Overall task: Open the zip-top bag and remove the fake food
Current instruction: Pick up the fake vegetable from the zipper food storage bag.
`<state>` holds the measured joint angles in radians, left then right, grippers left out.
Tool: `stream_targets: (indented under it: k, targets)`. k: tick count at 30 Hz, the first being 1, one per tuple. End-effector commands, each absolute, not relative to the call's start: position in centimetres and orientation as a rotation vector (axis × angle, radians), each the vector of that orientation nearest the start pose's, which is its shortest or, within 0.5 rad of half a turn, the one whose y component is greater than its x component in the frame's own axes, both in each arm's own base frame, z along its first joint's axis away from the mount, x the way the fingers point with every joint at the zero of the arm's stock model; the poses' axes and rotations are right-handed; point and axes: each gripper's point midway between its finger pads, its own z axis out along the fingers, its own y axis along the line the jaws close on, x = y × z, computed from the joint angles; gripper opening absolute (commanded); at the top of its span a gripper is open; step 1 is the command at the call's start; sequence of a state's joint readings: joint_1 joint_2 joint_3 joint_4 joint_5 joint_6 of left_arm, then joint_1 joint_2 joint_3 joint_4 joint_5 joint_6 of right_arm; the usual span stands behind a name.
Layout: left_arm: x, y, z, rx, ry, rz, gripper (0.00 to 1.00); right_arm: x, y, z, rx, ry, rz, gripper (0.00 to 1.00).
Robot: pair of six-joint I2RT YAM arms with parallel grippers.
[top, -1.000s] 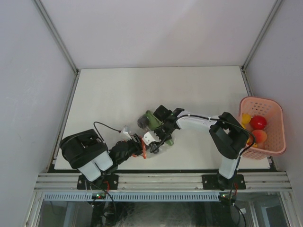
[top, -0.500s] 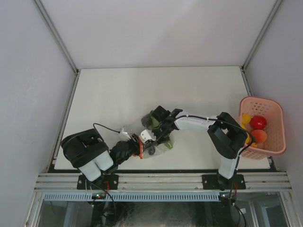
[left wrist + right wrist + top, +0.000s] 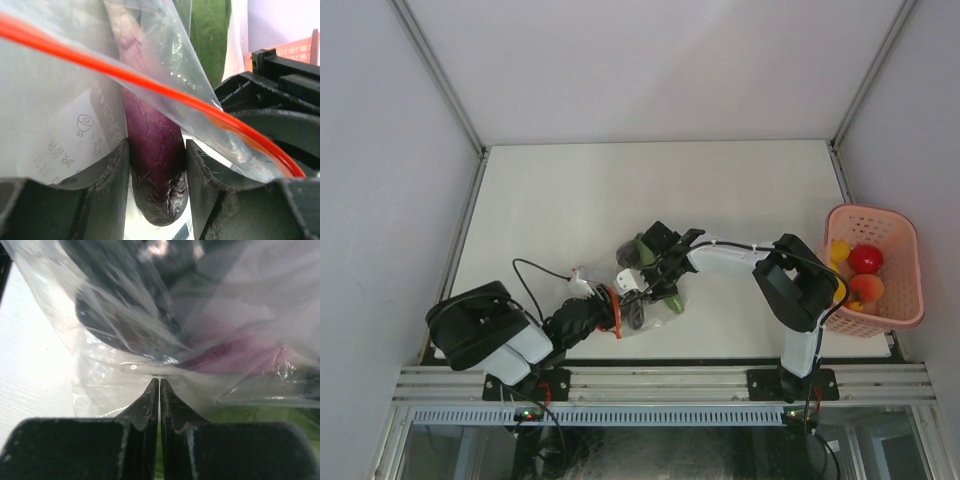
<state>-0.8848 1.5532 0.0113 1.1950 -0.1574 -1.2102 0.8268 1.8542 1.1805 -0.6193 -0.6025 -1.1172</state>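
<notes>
The clear zip-top bag (image 3: 645, 312) lies near the table's front edge, between both grippers. Its red-orange zip strip (image 3: 125, 75) runs across the left wrist view. My left gripper (image 3: 603, 306) reaches into the bag mouth, its jaws shut on a dark purple piece of fake food (image 3: 155, 170). A long green piece (image 3: 210, 35) lies behind it in the bag. My right gripper (image 3: 650, 288) comes from the other side, its fingers (image 3: 150, 400) pinched shut on a fold of the bag's plastic (image 3: 115, 340). The purple piece (image 3: 235, 352) shows blurred through the film.
A pink perforated basket (image 3: 905, 300) stands at the table's right edge, holding a red round piece (image 3: 865, 258), an orange one (image 3: 868, 290) and a yellow one (image 3: 839, 250). White walls and metal rails enclose the table.
My right gripper has closed on the bag's plastic. The left arm has swung its elbow to the left, and its jaws have narrowed around the purple piece.
</notes>
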Motion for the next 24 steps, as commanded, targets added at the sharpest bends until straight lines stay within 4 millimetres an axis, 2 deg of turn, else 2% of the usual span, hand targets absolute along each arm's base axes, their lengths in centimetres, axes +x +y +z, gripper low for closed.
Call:
stream_targets:
  k: [1, 11, 20, 24]
  targets:
    - [18.4, -23.4, 2.4, -0.396, 2.111, -1.111, 0.19, 23.1, 32.3, 3.8, -2.213, 1.423, 0.673, 0.01]
    - [18.0, -21.9, 3.4, -0.361, 2.122, -1.037, 0.19, 25.7, 30.2, 3.6, -2.182, 1.494, 0.575, 0.01]
    - [17.6, -18.8, 4.2, -0.319, 2.150, -0.856, 0.19, 26.3, 29.6, 3.9, -2.167, 1.508, 0.547, 0.01]
    - [17.1, -18.2, 4.8, -0.307, 2.151, -0.852, 0.18, 26.2, 29.6, 4.3, -2.160, 1.502, 0.556, 0.01]
